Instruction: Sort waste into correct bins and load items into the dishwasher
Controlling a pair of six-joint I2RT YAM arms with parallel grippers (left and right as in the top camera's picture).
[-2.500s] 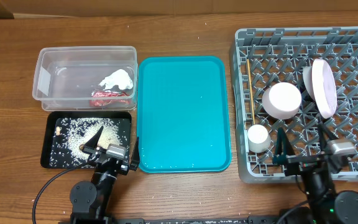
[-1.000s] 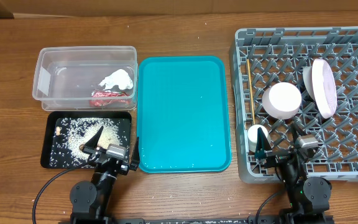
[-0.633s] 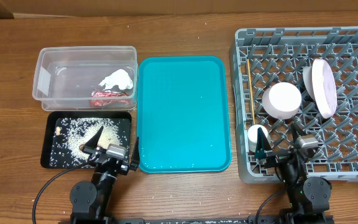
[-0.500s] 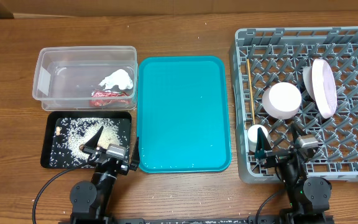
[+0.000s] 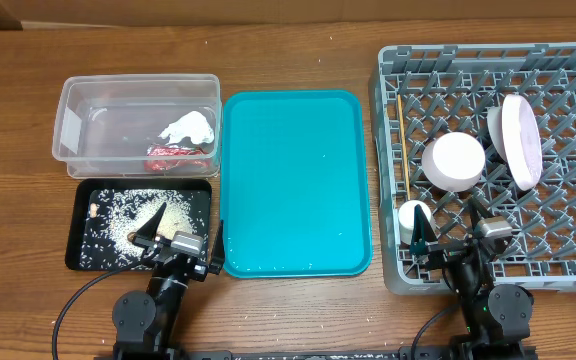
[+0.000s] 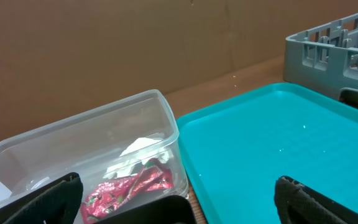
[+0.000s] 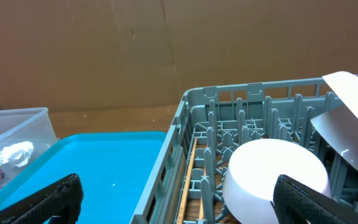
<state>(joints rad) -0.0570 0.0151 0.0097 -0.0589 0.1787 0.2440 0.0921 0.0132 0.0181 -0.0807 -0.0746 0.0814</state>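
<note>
The clear tub [image 5: 68,125] holds the white napkin [image 5: 190,128] and the red wrapper [image 5: 173,157]. The black tray [image 5: 76,235] holds scattered rice [image 5: 123,205] and a small brown scrap [image 5: 93,210]. The grey dish rack [image 5: 488,58] holds the plate [image 5: 520,140] on edge, the bowl [image 5: 454,162] upside down, the cup [image 5: 415,218] and the chopsticks [image 5: 404,145]. My left gripper [image 5: 183,235] is open and empty at the black tray's near edge. My right gripper [image 5: 453,240] is open and empty over the rack's near edge, beside the cup.
The teal tray [image 5: 293,180] lies between the bins and the rack, with nothing on it. In the left wrist view the wrapper [image 6: 129,186] and napkin [image 6: 138,152] show through the tub wall. In the right wrist view the bowl [image 7: 272,171] and chopsticks [image 7: 188,180] lie ahead.
The right arm has shifted a little left and come down since the earliest frame, then stayed still. The left arm and all objects have not moved.
</note>
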